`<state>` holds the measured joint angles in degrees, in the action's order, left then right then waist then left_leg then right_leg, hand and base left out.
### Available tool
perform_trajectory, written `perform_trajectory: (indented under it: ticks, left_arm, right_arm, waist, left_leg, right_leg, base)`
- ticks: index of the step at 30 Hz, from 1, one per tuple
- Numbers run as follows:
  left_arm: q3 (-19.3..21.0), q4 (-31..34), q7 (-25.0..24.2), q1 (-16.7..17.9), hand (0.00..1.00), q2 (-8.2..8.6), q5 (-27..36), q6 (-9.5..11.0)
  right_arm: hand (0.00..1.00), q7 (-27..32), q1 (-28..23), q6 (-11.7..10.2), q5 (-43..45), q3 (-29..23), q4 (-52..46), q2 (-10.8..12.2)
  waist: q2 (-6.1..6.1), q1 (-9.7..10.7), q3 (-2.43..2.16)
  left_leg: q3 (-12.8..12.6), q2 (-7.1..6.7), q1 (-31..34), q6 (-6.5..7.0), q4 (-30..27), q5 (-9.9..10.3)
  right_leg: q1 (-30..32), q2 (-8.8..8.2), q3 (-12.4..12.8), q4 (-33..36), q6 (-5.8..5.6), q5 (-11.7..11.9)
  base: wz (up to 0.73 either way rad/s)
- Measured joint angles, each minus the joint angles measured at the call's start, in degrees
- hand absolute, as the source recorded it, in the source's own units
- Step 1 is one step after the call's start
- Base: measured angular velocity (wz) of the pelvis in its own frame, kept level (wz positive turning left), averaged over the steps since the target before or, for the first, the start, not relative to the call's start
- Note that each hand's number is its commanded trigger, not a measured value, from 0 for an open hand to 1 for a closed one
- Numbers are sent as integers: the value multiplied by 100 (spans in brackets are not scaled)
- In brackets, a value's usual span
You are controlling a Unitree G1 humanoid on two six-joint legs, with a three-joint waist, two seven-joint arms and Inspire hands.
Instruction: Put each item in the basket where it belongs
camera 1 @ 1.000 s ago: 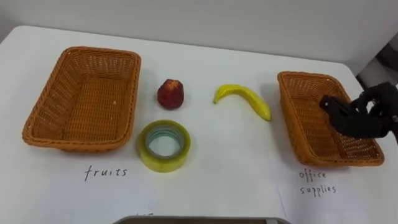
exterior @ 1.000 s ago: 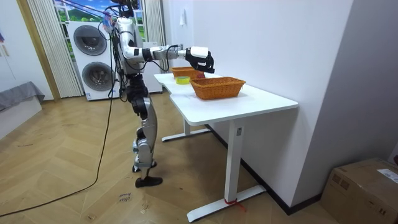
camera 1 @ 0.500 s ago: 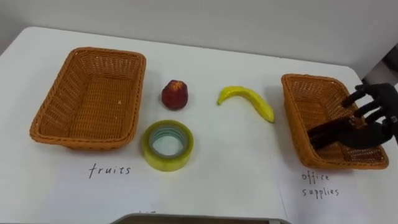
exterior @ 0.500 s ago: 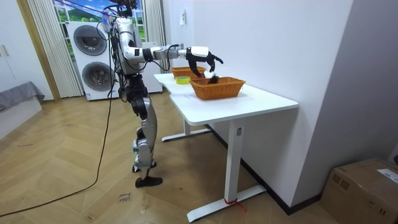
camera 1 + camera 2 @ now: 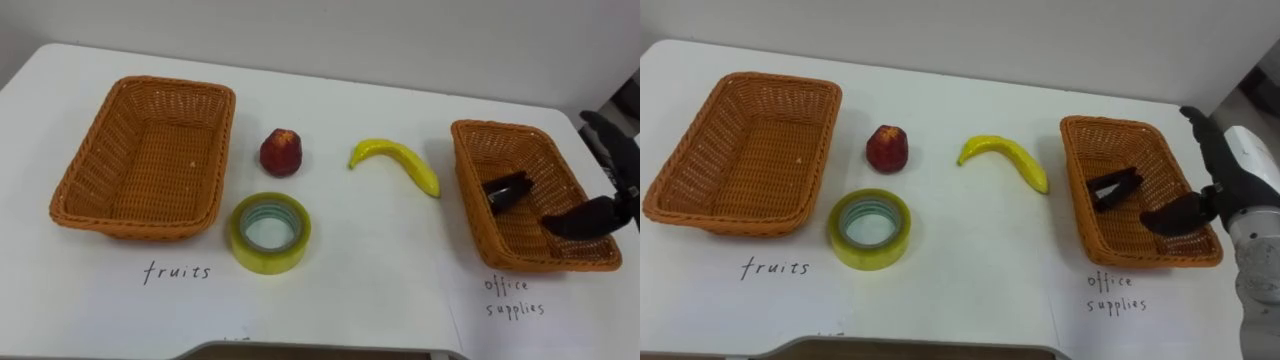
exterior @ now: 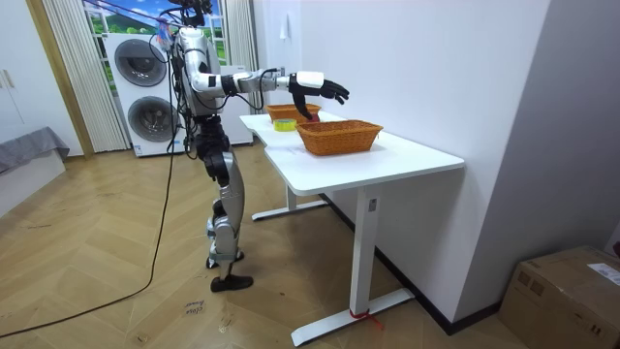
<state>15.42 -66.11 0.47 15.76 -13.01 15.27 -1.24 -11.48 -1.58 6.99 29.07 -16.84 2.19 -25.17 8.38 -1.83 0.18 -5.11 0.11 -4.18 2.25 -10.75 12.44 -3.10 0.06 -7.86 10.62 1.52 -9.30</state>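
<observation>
White desk [image 5: 350, 280] against a pale wall, a wicker basket at each end. Right hand [image 5: 585, 218] hovering over the outer edge of the supplies basket [image 5: 466, 185], fingers [image 5: 610, 145] spread and straight, thumb out, holding nothing. One step judged done — small black office item [image 5: 507, 190] lying on the basket floor, just beside the thumb tip and below the fingers, touching neither. Left to do, by the look of it: tape roll [image 5: 270, 232], well away from the fingers near the desk's middle, bound for the same basket. Banana [image 5: 395, 163] nearer the fingers, just outside the basket wall, red fruit [image 5: 281, 151] beyond it — both owed to the empty fruit basket [image 5: 218, 150], farthest from the fingers.
</observation>
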Motion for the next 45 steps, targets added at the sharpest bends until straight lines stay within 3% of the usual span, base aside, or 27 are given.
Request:
perform_trajectory:
  ticks: [16,24,30,33,37,40,45]
  left_arm:
    - [17,46,7,-18,0,-24,-126,2]
    - [12,204,66,49,0,-31,-137,-1]
    - [1,212,234,31,0,78,-218,-41]
    - [-53,213,325,-44,0,71,-220,-215]
    - [-336,214,309,-219,0,80,-218,-333]
    - [-429,218,313,-247,0,121,-229,-342]
    - [-438,313,371,-241,0,174,-252,-370]
  right_arm:
    - [0,-1,2,-1,-18,-1,-338,0]
    - [0,54,172,21,-1266,-2,-1046,-4]
    - [0,205,324,56,-2333,112,-1470,47]
    - [0,216,351,79,-2435,340,-1500,116]
    - [0,221,400,244,-2647,736,-1499,141]
    - [0,215,485,272,-2707,1008,-1562,352]
    - [0,213,500,314,-3127,1383,-1583,545]
  waist:
    - [-28,-11,-2]
    - [-19,-21,-10]
    - [-45,-45,0]
    - [-74,-76,-3]
    - [-226,-186,-10]
    - [-326,-314,-27]
    - [-329,-477,-30]
  left_leg:
    - [0,3,24,0,11,0]
    - [1,9,32,-2,11,-1]
    - [59,-6,-32,1,34,1]
    - [132,-7,13,0,-2,1]
    - [242,-19,54,-1,-45,-1]
    - [258,-20,49,-3,-47,-3]
    - [269,-31,66,-4,-47,-4]
  right_leg:
    - [22,3,-2,1,0,0]
    - [14,-6,-14,3,2,1]
    - [-78,0,-72,-18,0,1]
    - [-78,-12,-221,-16,0,1]
    - [-81,-60,-344,2,-1,2]
    - [-93,-67,-382,4,-1,2]
    - [-86,-74,-388,-7,-3,1]
  base:
    - [0]
    - [0]
    - [5]
    - [13]
    - [13]
    - [1]
    - [2]
